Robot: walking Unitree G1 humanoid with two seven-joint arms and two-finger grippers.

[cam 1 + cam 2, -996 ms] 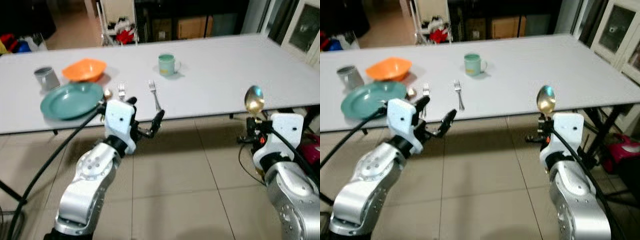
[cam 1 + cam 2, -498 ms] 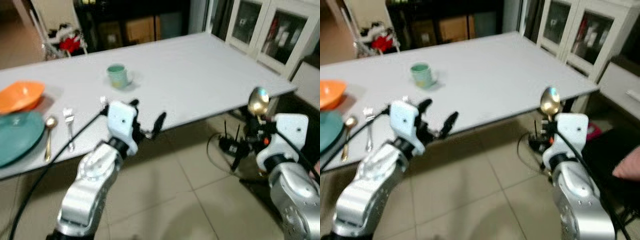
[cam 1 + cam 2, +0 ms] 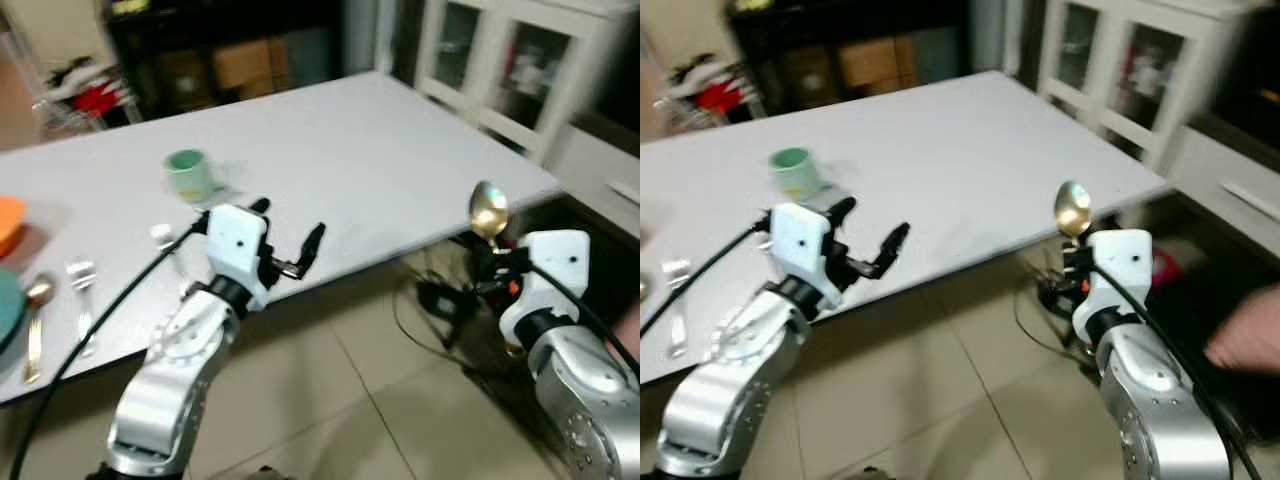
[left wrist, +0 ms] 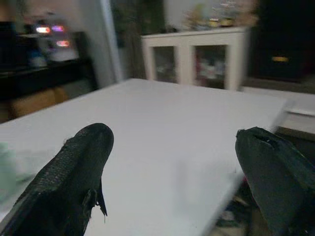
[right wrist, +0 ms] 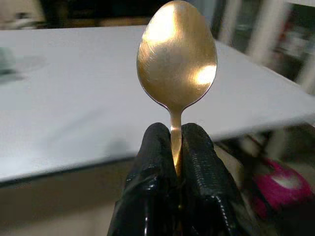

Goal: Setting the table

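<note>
- Fingers (image 5: 197,167) of my right gripper (image 5: 174,147) are squeezed tight on the thin neck of a gold spoon (image 5: 176,64), one on each side of it.
- My spoon stands straight up and down, with its round bowl on top and the handle going down between the fingers. In the eye views it (image 3: 489,208) sticks up above the white wrist, off the near corner of the white table (image 3: 330,160) and out over the tiled floor (image 3: 330,400).
- Most of the handle is hidden inside the grip (I can see only the bowl and a short bit of neck).
- My left gripper (image 3: 285,245) is wide open and holds nothing. Its two black fingers (image 4: 74,172) are far apart and point out across the table top, at the near edge.
- On the table I see a pale green mug (image 3: 186,172) standing up, well away from both grippers.
- Two forks (image 3: 80,290) lie flat by the near edge, tines pointing away from me, and another gold spoon (image 3: 35,320) lies beside them, bowl away from me too.
- Far to my left, a bit of an orange bowl (image 3: 8,215) and the rim of a teal plate (image 3: 5,325) are cut off by the edge of the picture.
- Everything looks a little blurry, so small things are hard to make out. A blurry bit of a person's hand (image 3: 1245,335) shows at the far right.
</note>
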